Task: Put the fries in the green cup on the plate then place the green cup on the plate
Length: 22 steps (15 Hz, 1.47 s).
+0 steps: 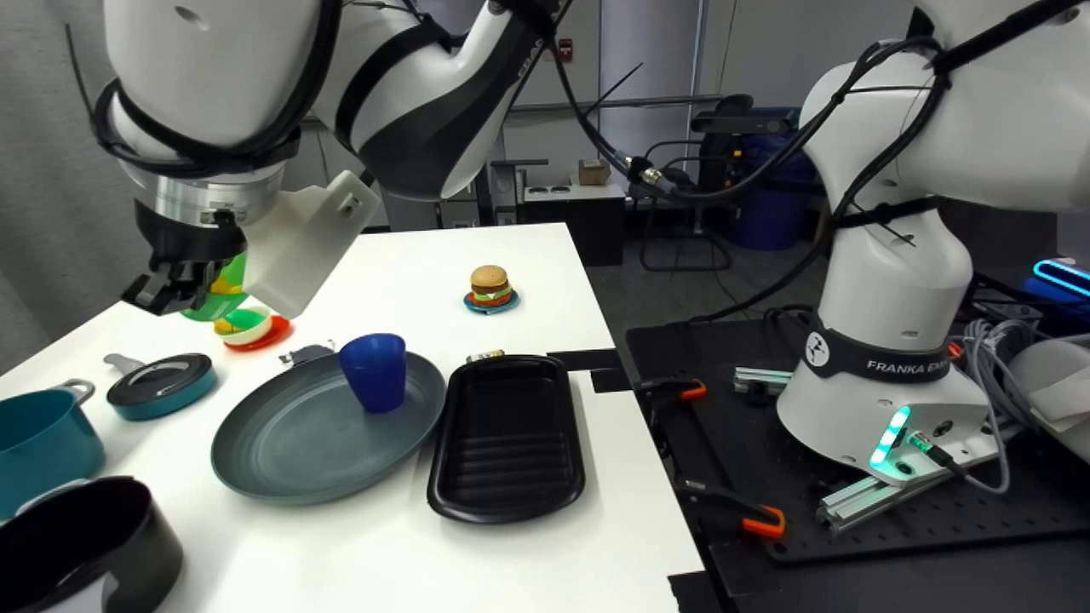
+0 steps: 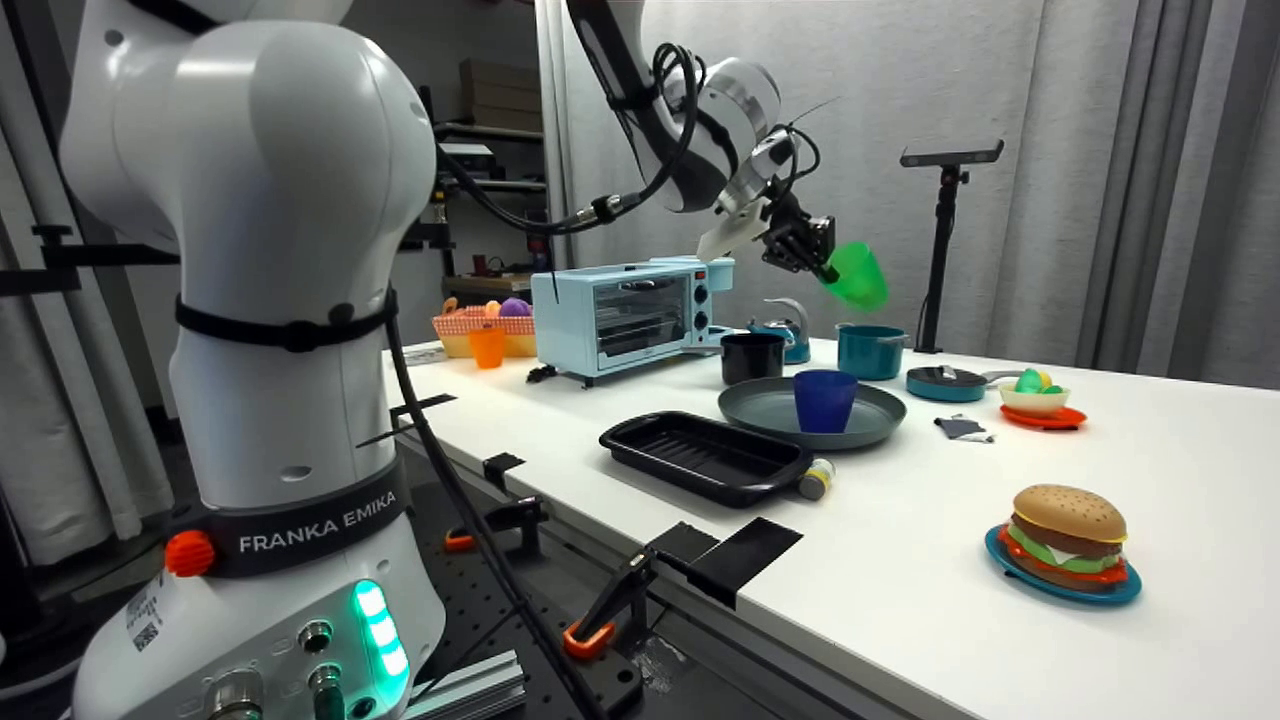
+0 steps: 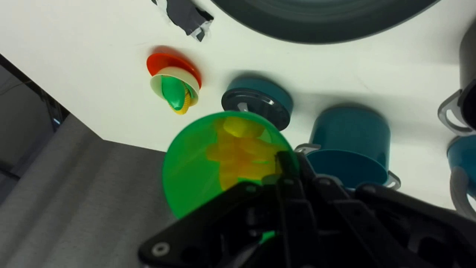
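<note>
The pincer (image 3: 293, 155) grips the green cup (image 2: 860, 276) by its wall, presumably to carry the fries (image 3: 240, 156) inside. The cup hangs tilted, apart from the plate (image 1: 298, 434), where 1 blue cup (image 1: 375, 370) stands.

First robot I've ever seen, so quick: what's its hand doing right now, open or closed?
Hand: closed, holding a translucent green tapered plastic cup by its side, with yellow stick-shaped toy fries inside.
</note>
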Tool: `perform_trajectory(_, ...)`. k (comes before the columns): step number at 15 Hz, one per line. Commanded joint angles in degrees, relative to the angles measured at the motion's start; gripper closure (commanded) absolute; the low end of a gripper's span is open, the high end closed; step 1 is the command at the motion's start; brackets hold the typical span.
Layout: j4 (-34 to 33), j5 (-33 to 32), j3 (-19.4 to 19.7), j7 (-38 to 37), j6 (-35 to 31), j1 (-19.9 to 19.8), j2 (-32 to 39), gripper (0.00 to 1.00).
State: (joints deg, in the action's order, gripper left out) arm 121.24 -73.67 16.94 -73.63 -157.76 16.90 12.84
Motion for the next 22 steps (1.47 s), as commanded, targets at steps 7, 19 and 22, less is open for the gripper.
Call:
perform_trajectory(7, 3.74, -32.52, 0.24, -32.32, 12.38, 4.69, -5.80, 0.99)
perform_trajectory(19, 7.73, -38.94, -18.32, -36.78, 27.97, -9.14, -6.78, 0.99)
perform_trajectory(22, 8.07, -41.57, -19.47, -37.83, 31.37, -9.70, -6.81, 0.99)
